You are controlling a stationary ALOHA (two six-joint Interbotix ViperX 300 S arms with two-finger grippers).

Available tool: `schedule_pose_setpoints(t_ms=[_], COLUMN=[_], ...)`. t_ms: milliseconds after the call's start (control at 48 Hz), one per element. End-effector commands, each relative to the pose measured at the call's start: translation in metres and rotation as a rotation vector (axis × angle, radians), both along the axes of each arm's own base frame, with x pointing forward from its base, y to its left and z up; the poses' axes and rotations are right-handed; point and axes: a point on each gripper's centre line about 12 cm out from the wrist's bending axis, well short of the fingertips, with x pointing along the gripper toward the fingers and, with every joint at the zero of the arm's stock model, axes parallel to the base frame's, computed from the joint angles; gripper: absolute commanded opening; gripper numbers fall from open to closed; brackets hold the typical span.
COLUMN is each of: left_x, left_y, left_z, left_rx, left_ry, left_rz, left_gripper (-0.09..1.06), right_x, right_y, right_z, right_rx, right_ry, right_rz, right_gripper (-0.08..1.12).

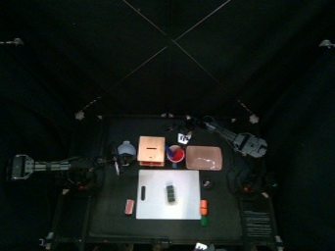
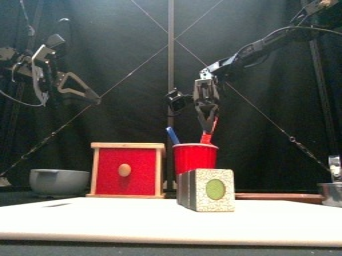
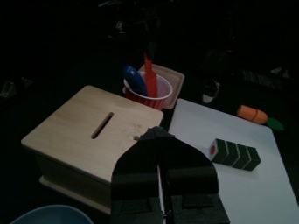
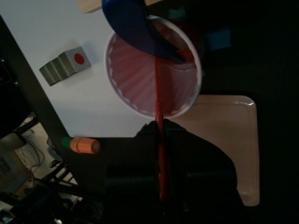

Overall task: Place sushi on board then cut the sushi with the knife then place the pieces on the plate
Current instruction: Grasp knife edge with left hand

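The dark green sushi roll (image 1: 171, 193) (image 2: 207, 190) (image 3: 237, 155) lies on the white cutting board (image 1: 151, 206) (image 3: 251, 188). Behind it stands the red cup (image 1: 175, 154) (image 2: 195, 160) (image 4: 146, 74) with the blue knife (image 2: 173, 135) (image 4: 128, 17) in it. My right gripper (image 2: 206, 112) (image 4: 162, 131) hangs over the cup, shut on the red knife (image 2: 209, 128) (image 4: 162, 171), whose lower end is inside the cup. The pink tray (image 1: 210, 157) (image 4: 233, 140) lies right of the cup. My left gripper (image 3: 153, 136) hovers shut left of the wooden box (image 1: 152, 150) (image 3: 87, 140).
A blue-grey bowl (image 1: 127, 149) (image 2: 60, 181) stands left of the box. An orange toy (image 1: 203, 207) (image 3: 253, 112) (image 4: 79, 144) lies at the board's right edge, and a small pink piece (image 1: 128, 205) at its left edge.
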Motion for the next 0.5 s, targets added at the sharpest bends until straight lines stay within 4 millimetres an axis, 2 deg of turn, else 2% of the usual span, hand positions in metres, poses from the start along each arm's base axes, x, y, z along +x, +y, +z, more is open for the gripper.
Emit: schedule_pose_setpoints(t_ms=[21,500], left_x=[0.002,0.003], left_y=[0.001,0.001], left_z=[0.004,0.006], left_rx=[0.003,0.003], left_ry=[-0.015,-0.02], left_rz=[0.003,0.002], left_gripper=[-0.02,-0.02], right_x=[-0.001,-0.018], right_y=[0.003,0.014], right_z=[0.031,0.085], right_rx=[-0.038,-0.12], right_ry=[-0.062,-0.163], right_rz=[0.009,0.012], right_gripper=[0.34,0.34])
